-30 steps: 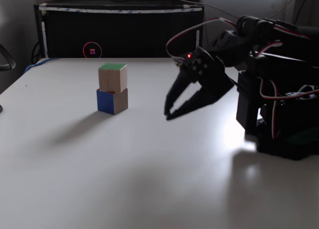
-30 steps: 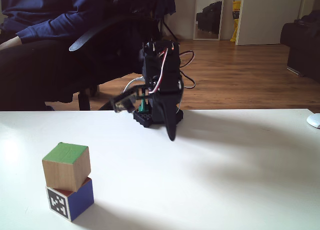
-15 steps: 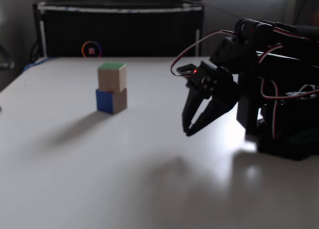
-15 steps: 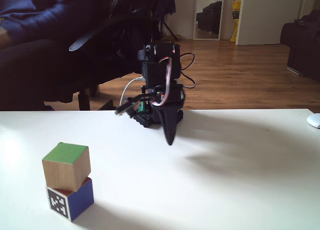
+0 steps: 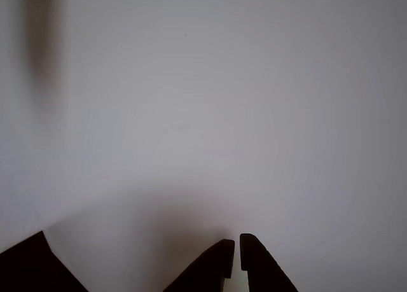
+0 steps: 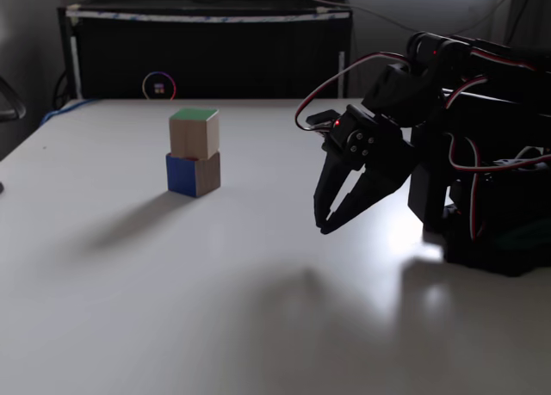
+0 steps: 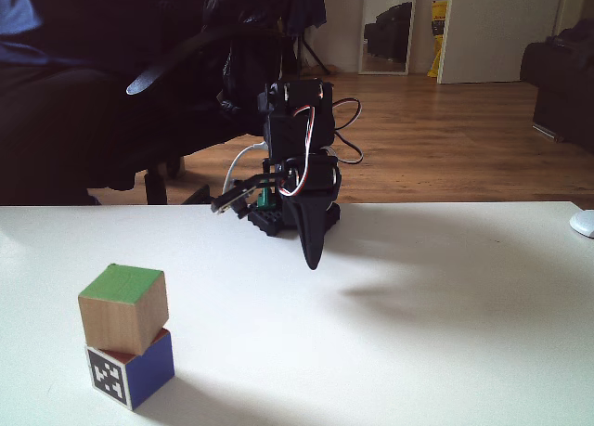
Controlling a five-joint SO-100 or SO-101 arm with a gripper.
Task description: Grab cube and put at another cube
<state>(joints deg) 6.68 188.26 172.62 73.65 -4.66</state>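
Cube (image 6: 194, 134), wooden with green top, sits stacked on marker cube (image 7: 129, 367); fingers (image 6: 337, 207) narrow.

Black arm (image 6: 448, 111), red-white cables (image 6: 465, 167)

In a fixed view, the cube (image 6: 195, 133) sits on another cube (image 6: 193, 174); the end effector (image 6: 324, 225) hangs at their 3 o'clock, well apart, above the surface (image 6: 215, 300).

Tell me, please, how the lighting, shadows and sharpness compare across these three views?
In the other view, the fingers are black silhouettes over a blank, featureless table with a blurred dark smear at upper left. In a fixed view the scene is dim, with a bright glare patch beside the arm's base and a soft shadow beside the stacked cubes. In another fixed view daylight is even and the marker reads sharply.
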